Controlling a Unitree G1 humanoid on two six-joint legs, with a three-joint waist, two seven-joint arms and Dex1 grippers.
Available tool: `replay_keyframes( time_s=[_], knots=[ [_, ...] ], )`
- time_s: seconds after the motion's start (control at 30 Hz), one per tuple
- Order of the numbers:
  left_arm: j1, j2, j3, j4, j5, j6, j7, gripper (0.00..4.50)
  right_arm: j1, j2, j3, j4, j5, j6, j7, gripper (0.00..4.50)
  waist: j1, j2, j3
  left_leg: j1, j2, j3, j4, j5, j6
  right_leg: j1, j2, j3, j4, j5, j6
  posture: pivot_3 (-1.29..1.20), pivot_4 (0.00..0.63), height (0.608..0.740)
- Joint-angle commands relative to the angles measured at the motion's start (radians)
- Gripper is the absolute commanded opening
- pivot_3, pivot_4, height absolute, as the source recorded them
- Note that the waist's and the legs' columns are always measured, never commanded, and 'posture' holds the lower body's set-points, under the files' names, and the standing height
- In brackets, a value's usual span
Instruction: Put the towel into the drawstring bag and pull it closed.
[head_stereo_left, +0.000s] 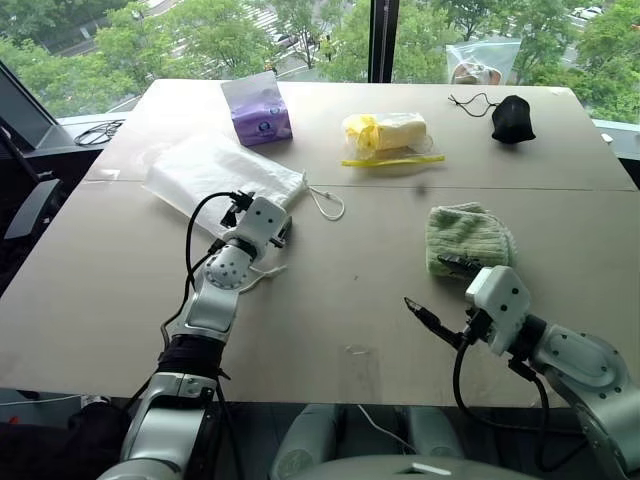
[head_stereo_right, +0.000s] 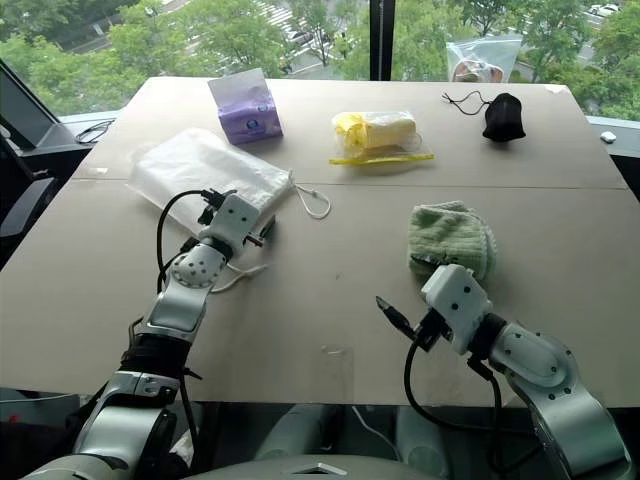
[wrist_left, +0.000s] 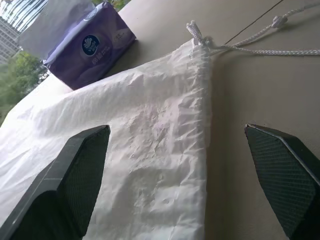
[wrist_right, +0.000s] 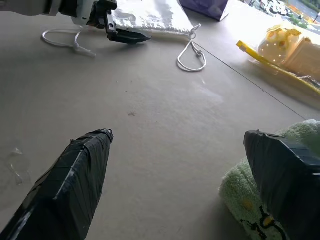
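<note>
We see the large white semi-translucent drawstring bag (head_stereo_left: 215, 170) lying flat on the beige worktop (head_stereo_left: 330, 290), its gathered mouth and looped cord by our left gripper (wrist_left: 187, 175), whose black fingers (wrist_left: 75, 175) stand wide apart over the fabric, gripping nothing. The folded light-green terry towel (head_stereo_left: 468, 238) rests just beside our right gripper (wrist_right: 185, 175), its fingers likewise spread and empty.

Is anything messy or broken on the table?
Nothing looks broken or spilled. The white bag lies flat and crinkled with its cords trailing loose, and the green towel sits rumpled on the table.
</note>
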Motion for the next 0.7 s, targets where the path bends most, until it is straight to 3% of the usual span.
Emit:
replay_keyframes(
  time_s=[0.03,0.63,0.7],
  knots=[
    [-0.021,0.013,0.008,0.003,0.023,-0.028,0.037,4.43,-0.017,0.023,-0.025,-0.035,0.026,-0.047,-0.001,4.50,0.000,0.000,0.000,0.000,0.000,0.000,0.000,0.000,0.000,0.000,0.000,0.000,0.000,0.000,0.000,0.00,0.150,0.740],
    [-0.061,0.032,-0.001,0.081,0.054,-0.066,0.081,4.43,-0.016,0.026,-0.030,-0.034,0.031,-0.065,-0.004,4.50,0.000,0.000,0.000,0.000,0.000,0.000,0.000,0.000,0.000,0.000,0.000,0.000,0.000,0.000,0.000,0.00,0.150,0.740],
    [-0.068,0.034,-0.001,0.095,0.051,-0.069,0.080,3.92,-0.015,0.027,-0.027,-0.031,0.029,-0.067,-0.005,4.50,0.000,0.000,0.000,0.000,0.000,0.000,0.000,0.000,0.000,0.000,0.000,0.000,0.000,0.000,0.000,0.00,0.150,0.740]
  ],
)
